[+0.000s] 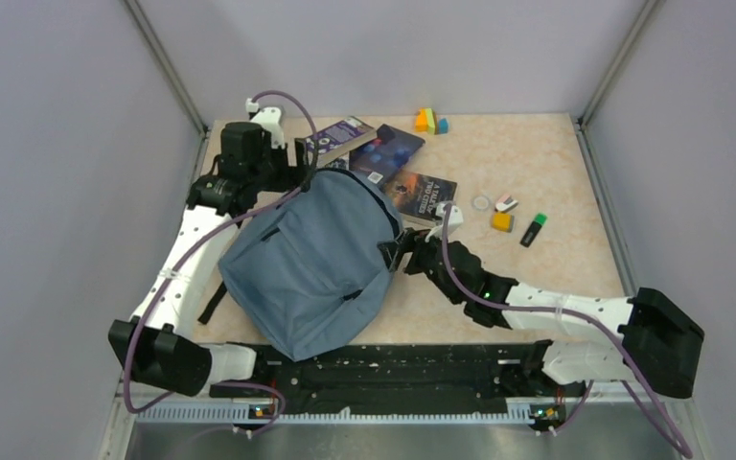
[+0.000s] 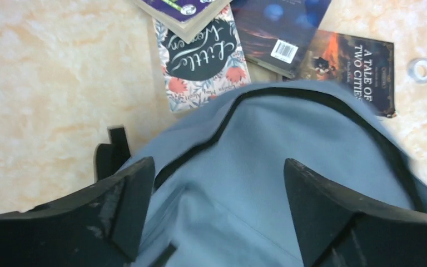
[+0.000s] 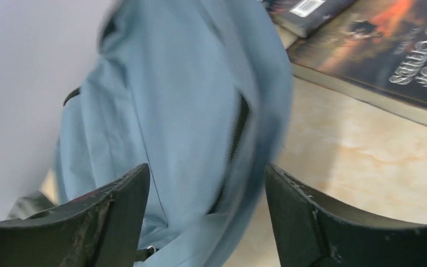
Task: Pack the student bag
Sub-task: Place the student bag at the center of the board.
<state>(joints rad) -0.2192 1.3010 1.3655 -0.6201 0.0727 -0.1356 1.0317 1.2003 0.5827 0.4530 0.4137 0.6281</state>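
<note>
Flanking the student bag (image 1: 311,259) at the table's front left: left gripper (image 2: 218,167) at its far-left top, right gripper (image 3: 207,169) at its right edge, spread wide, clutching nothing. Probably poised to open it toward the books (image 1: 398,168) just beyond.

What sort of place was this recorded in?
Likely a robot lab test cell, not a classroom: plain grey walls box in a table, the left arm and right arm are bolted at its near edge, and a backpack and books lie as props.
</note>
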